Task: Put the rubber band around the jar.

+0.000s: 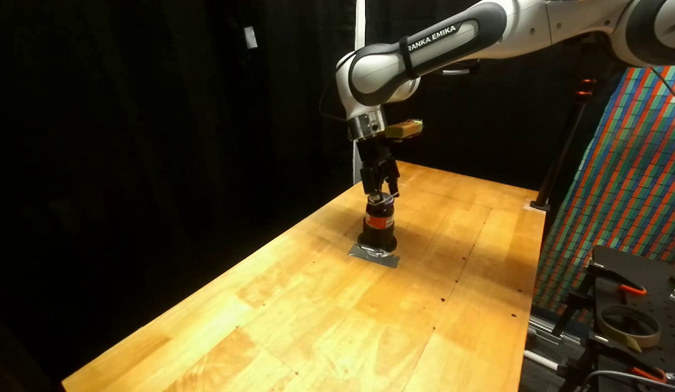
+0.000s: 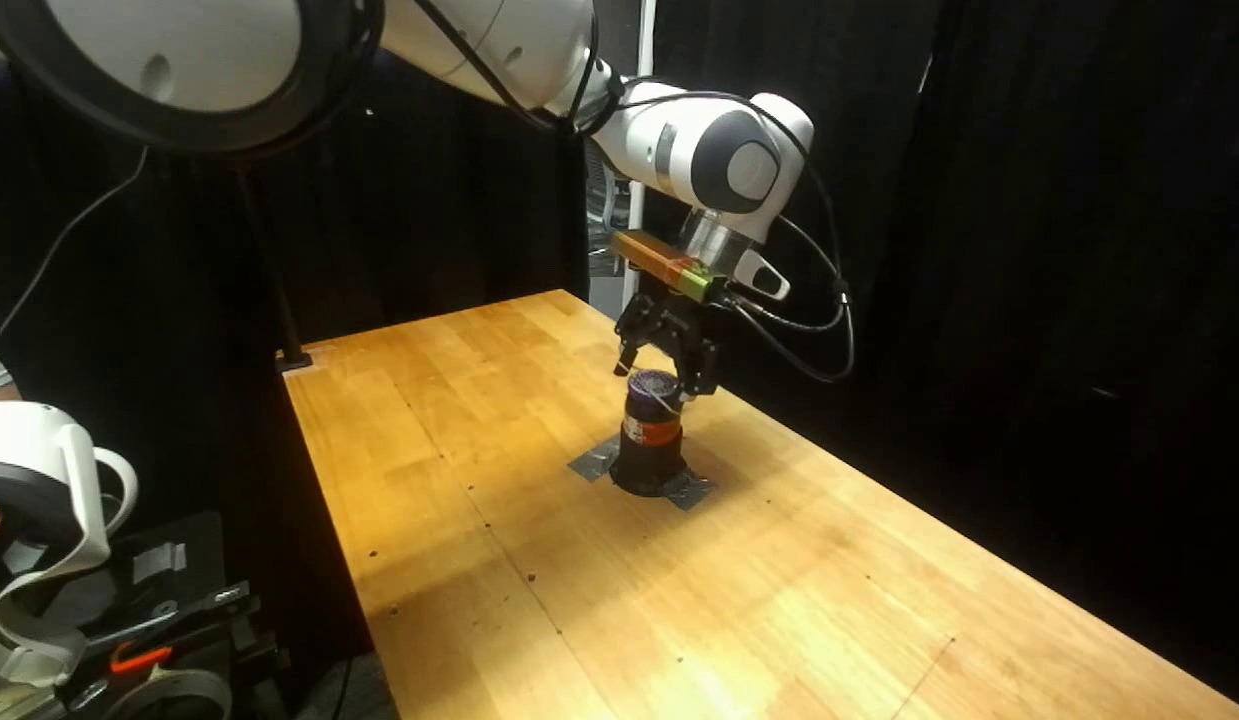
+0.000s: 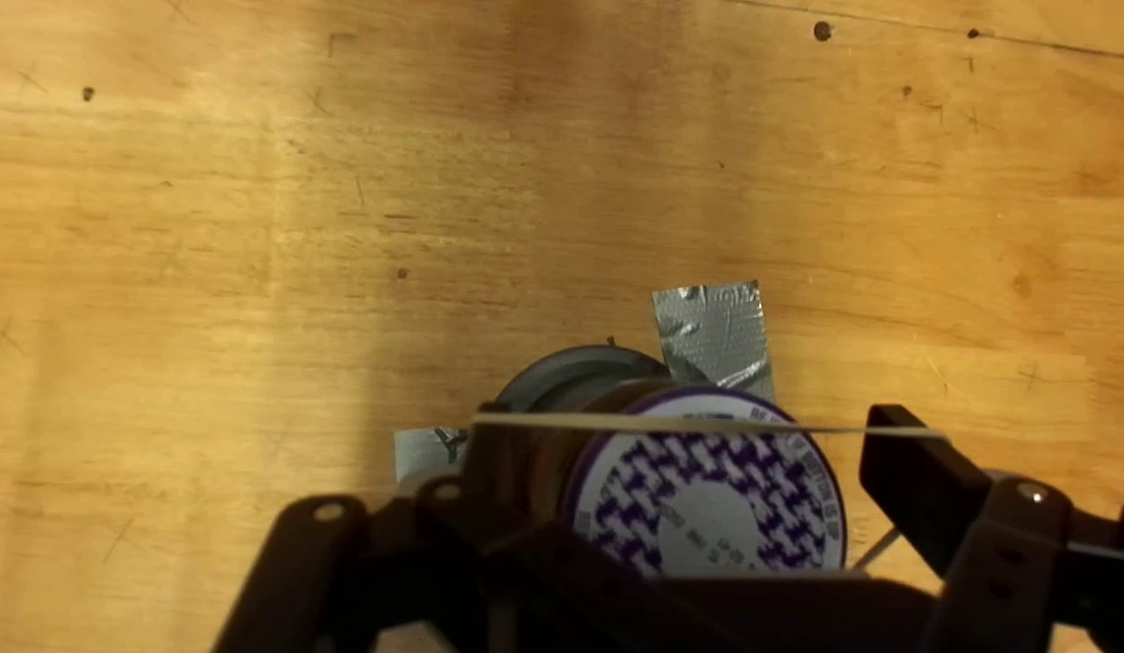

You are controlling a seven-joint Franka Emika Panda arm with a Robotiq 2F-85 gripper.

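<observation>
Two spread-apart fingers (image 3: pixel 929 490) hold the rubber band (image 3: pixel 670 423) taut at the top of the jar (image 2: pixel 651 432); the looping step seems in hand, probably calling next for even lowering around the jar.

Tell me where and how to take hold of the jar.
Best, I think, by the sides of its round lid, coming straight down from above: the jar stands upright, and in the wrist view its lid shows between the spread fingers. The rubber band stretched between them crosses over the lid, so it should probably come off first.
</observation>
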